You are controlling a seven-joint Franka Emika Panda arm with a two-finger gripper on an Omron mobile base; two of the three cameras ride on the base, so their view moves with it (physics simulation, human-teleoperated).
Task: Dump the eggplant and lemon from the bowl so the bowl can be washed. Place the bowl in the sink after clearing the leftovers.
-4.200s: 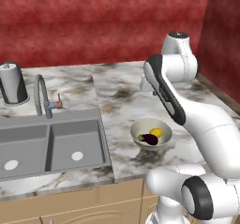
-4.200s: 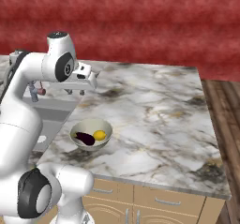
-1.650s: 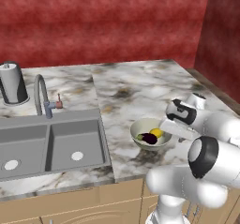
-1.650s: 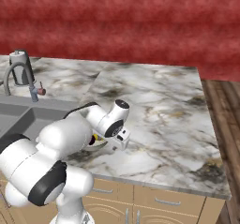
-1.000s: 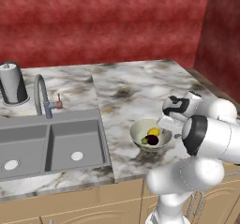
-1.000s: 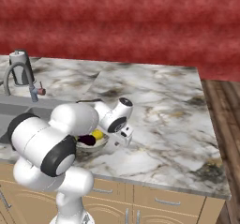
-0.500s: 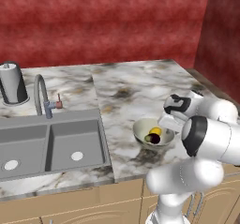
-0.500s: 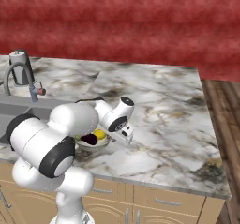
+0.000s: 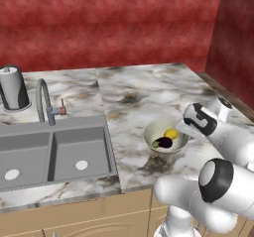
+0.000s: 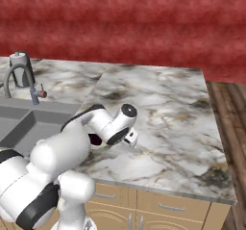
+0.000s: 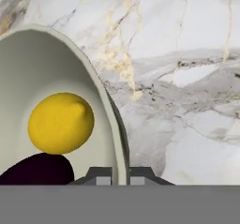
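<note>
The bowl (image 9: 164,137) sits on the marble bench (image 9: 144,89) near its front edge, just right of the sink (image 9: 49,154), with the lemon (image 9: 171,134) and the eggplant (image 9: 164,143) touching each other inside it. In the hand view the pincer (image 11: 120,175) straddles the bowl's rim (image 11: 112,120), one fingertip inside and one outside, clenched on the bowl's wall. The lemon (image 11: 61,123) lies just above the dark eggplant (image 11: 40,169) there. A faucet (image 9: 43,101) stands behind the sink, and a dark canister (image 9: 13,87) at the back left corner.
</note>
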